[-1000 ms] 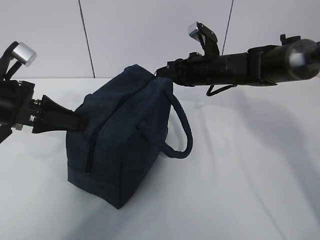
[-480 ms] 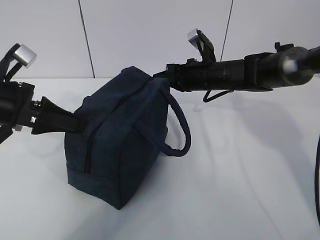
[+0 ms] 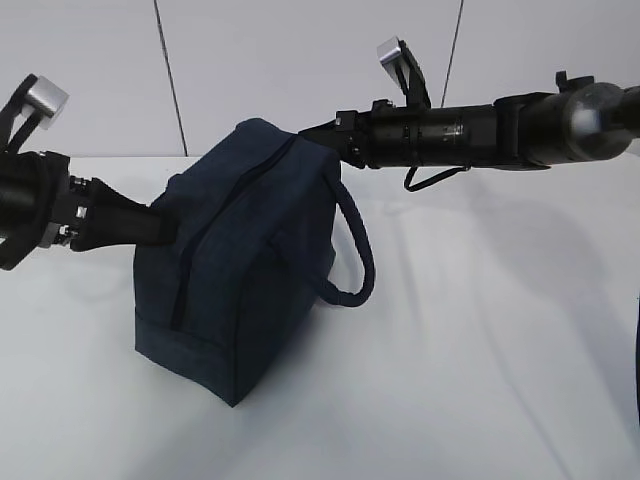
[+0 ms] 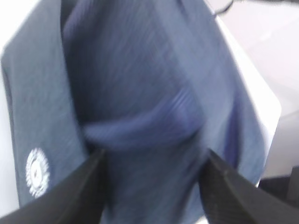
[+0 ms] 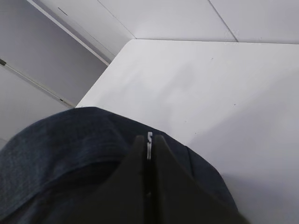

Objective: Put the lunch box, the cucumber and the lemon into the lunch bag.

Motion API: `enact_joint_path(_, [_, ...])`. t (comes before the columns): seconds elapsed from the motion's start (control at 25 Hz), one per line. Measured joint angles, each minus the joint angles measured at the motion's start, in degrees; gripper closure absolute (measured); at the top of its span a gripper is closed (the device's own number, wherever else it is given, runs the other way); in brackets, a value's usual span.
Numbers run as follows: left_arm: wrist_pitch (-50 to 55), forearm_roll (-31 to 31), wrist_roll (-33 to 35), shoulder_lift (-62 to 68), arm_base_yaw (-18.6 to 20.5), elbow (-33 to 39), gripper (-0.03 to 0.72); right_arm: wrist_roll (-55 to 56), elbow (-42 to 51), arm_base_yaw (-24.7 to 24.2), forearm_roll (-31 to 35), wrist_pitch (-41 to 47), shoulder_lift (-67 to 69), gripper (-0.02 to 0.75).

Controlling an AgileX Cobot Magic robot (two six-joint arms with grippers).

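Well, the lunch bag (image 3: 240, 270) sits mid-frame on the table (image 3: 480, 380), soft and floppy. My right gripper (image 5: 148, 154) pinches its top zipper end; left gripper (image 4: 154, 177) spread at its left edge.

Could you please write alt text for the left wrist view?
A blurred close-up of the navy lunch bag fills the frame, a raised fold of fabric running across it. The left gripper has its two dark fingers spread apart at the bottom edge, the fold just beyond them. A white round logo sits lower left.
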Motion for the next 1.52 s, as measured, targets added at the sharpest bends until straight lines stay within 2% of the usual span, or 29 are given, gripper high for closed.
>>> enact_joint_path(0.16, [-2.34, -0.13, -3.84, 0.0, 0.11, 0.0, 0.312, 0.0, -0.1, -0.09, -0.48, 0.09, 0.0, 0.73])
enact_joint_path(0.24, [-2.68, -0.13, -6.33, -0.36, 0.49, 0.0, 0.255, 0.0, -0.1, -0.09, -0.78, 0.37, 0.0, 0.73])
enact_joint_path(0.32, [-2.68, 0.08, -8.35, -1.89, 0.92, -0.39, 0.229, 0.0, -0.1, -0.09, -1.04, 0.9, 0.0, 0.73])
enact_joint_path(0.52, [-3.78, 1.7, -11.62, -9.35, 1.37, -0.97, 0.216, 0.0, -0.1, -0.09, -1.17, 1.13, 0.0, 0.73])
enact_joint_path(0.64, [-5.62, 4.91, -15.94, -11.72, 1.37, -3.99, 0.214, -0.1, -0.1, -0.09, -1.47, 1.24, 0.0, 0.73])
enact_joint_path(1.04, [-3.93, 16.38, -31.32, -3.59, 0.79, -26.66, 0.226, -0.11, -0.46, -0.09, -2.53, 1.35, 0.0, 0.73])
enact_joint_path(1.36, [-0.33, 28.35, -42.66, 9.61, -5.78, -43.27, 0.246, -0.11, -0.46, -0.09, -2.53, 1.35, 0.0, 0.73])
enact_joint_path(1.52, [2.32, 30.66, -46.36, 15.28, -7.83, -50.0, 0.247, -0.11, -0.46, -0.09, -2.62, 1.35, 0.0, 0.73])
